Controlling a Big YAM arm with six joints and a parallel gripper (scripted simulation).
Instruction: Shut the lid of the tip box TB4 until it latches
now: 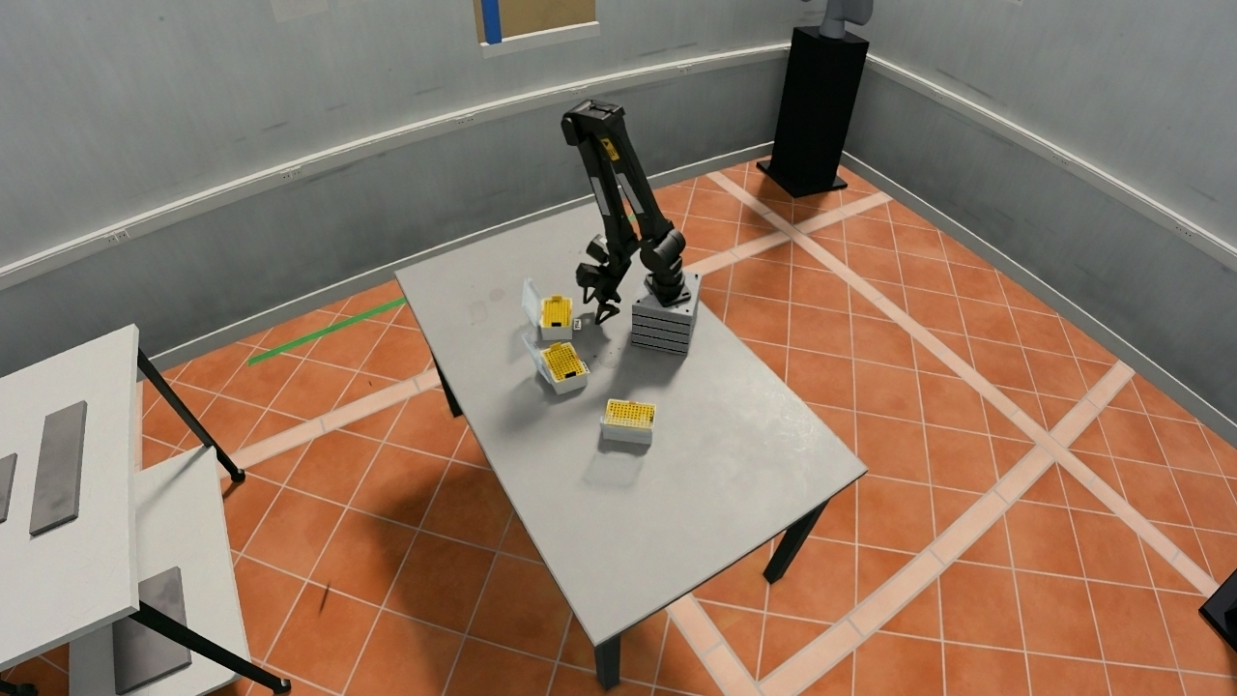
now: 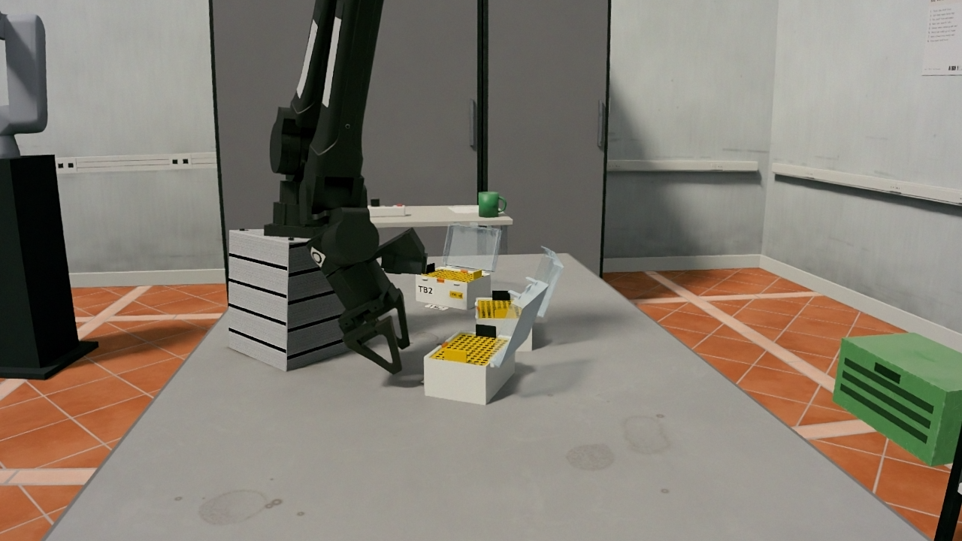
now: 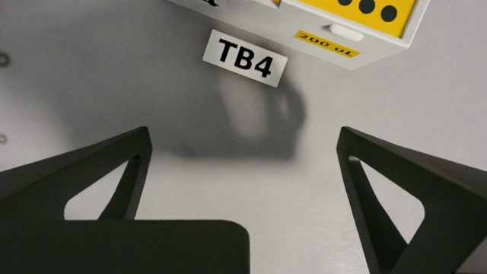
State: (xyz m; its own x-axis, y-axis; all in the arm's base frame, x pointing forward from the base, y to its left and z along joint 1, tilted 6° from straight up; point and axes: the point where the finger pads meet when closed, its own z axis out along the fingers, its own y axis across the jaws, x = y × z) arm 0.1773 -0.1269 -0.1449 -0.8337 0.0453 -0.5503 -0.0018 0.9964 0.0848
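Observation:
Three white tip boxes with yellow racks stand on the grey bench, all lids open. The far box has its clear lid upright; its side reads TB2 in the exterior view. A bench tag reading TB4 lies just in front of the near box. The middle box and the near box stand further along. My gripper is open and empty, low over the bench just in front of the TB4 tag.
The arm stands on a striped grey pedestal right beside the boxes. A green crate sits off the bench at the right. A green mug stands on a far table. White tables stand at the left.

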